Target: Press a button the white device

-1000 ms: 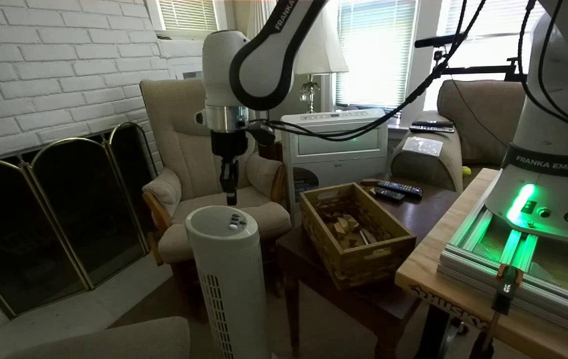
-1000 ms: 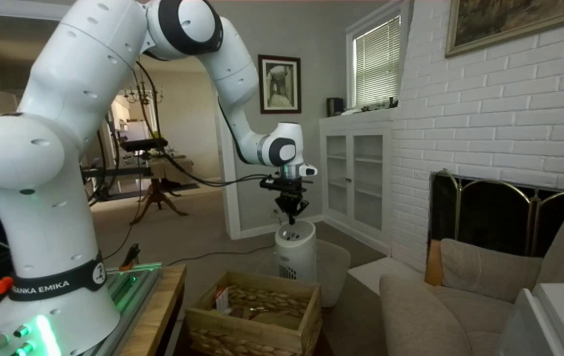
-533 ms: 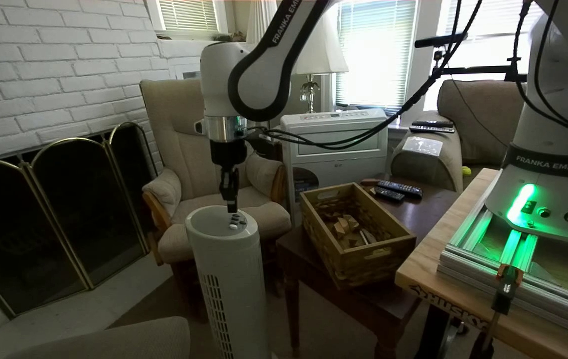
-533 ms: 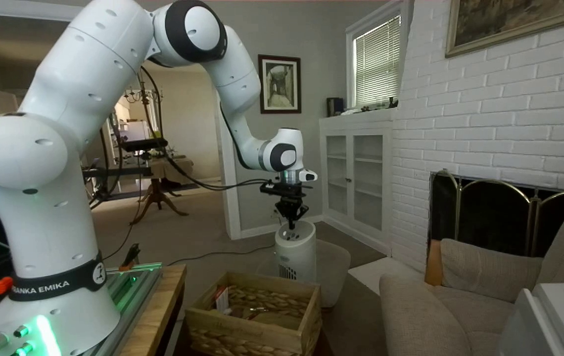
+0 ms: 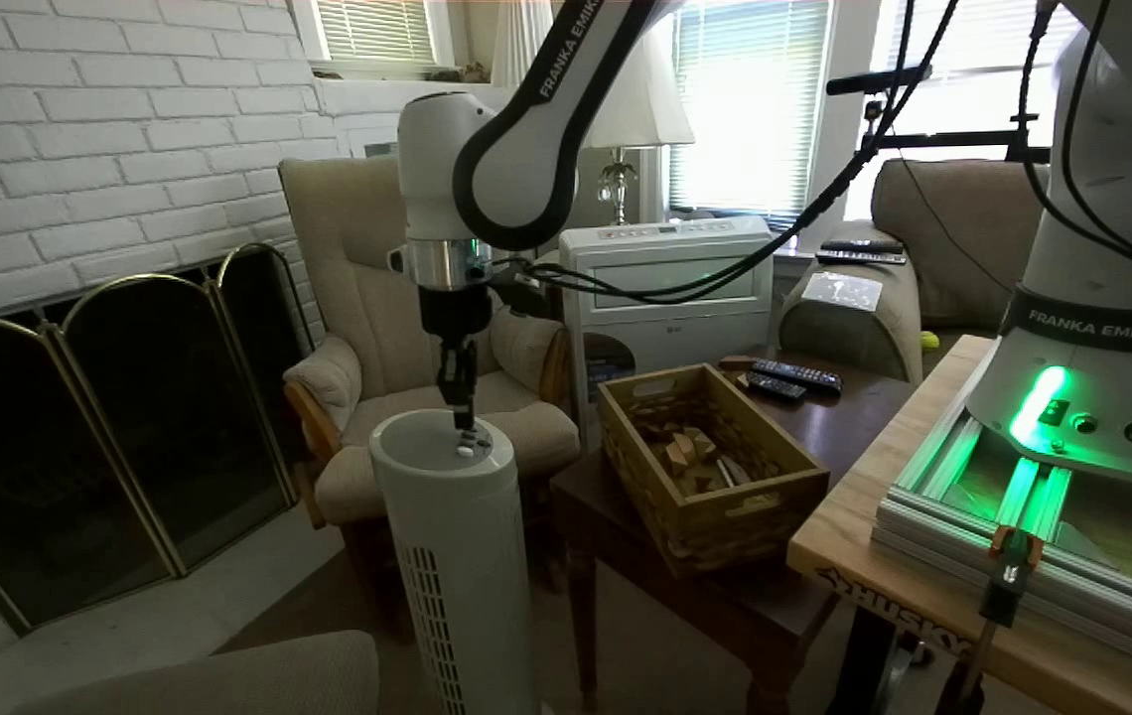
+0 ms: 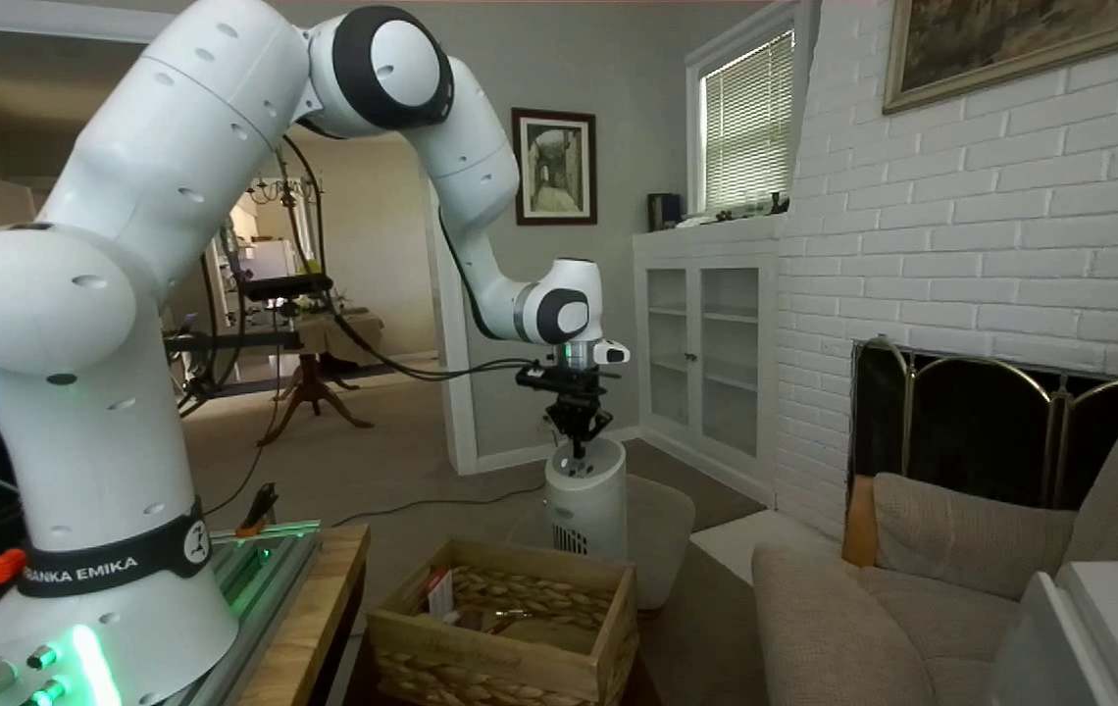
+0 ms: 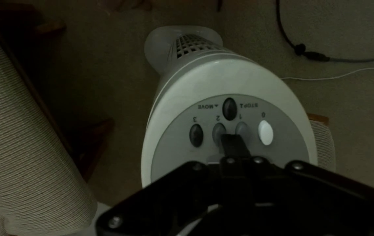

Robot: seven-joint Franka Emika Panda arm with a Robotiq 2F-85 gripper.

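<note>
The white device [image 5: 472, 576] is a tall upright cylinder with a slotted body; it also shows in an exterior view [image 6: 586, 515]. In the wrist view its white rim [image 7: 219, 73] surrounds a grey panel with oval buttons. The white button 0 [image 7: 265, 132], grey button 1 [image 7: 242, 128], grey button 2 [image 7: 218, 130], dark button 3 [image 7: 196, 135] and a dark move/stop button [image 7: 229, 108] show. My gripper [image 5: 465, 421] points down over the panel, fingers shut together and empty. In the wrist view the fingertips [image 7: 233, 137] overlap the space between buttons 1 and 2; contact is unclear.
A wooden basket [image 5: 715, 477] with blocks stands on a dark side table [image 5: 854, 407] beside the device. A beige armchair [image 5: 367, 298] stands behind it. A white boxy unit [image 5: 670, 288] and a fire screen [image 5: 129, 427] are nearby. Cables hang from the arm.
My shut gripper has come down toward the device's top panel, quickly at first and only slightly in the last half second. The device has not moved.
</note>
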